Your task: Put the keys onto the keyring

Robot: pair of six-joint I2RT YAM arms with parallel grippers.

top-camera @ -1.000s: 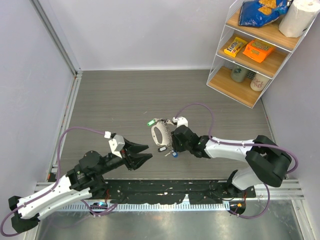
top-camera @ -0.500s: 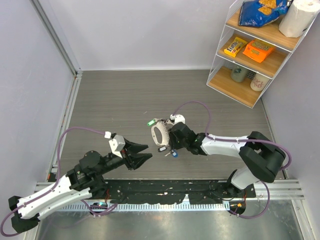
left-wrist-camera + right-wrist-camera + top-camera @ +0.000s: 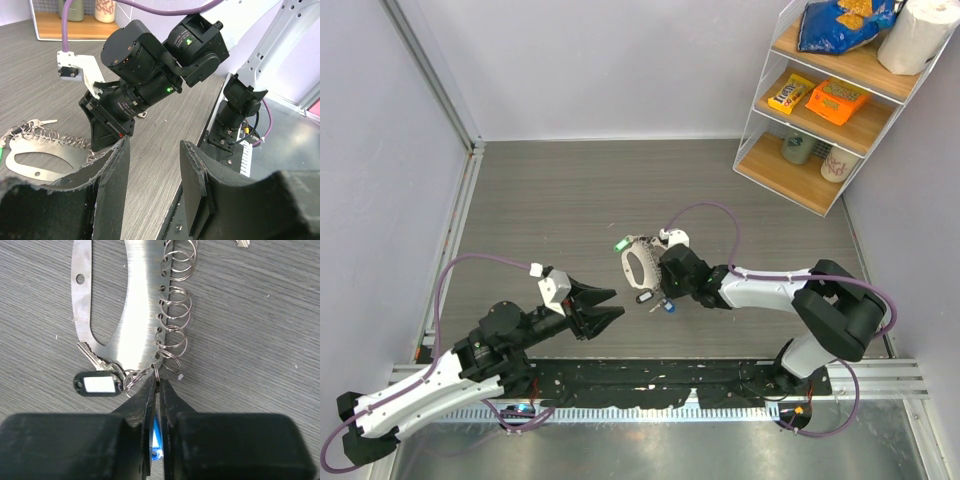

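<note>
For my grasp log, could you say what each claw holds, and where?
The right claw pinches the keyring by an end wire ring; the left claw holds nothing.

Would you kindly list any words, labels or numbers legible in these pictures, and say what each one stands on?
No text can be read.
Orange box and yellow box on the shelf: print too small.
Blue bag: blurred.
Cup: lettering illegible.
Black key tag: white insert is blank.
</note>
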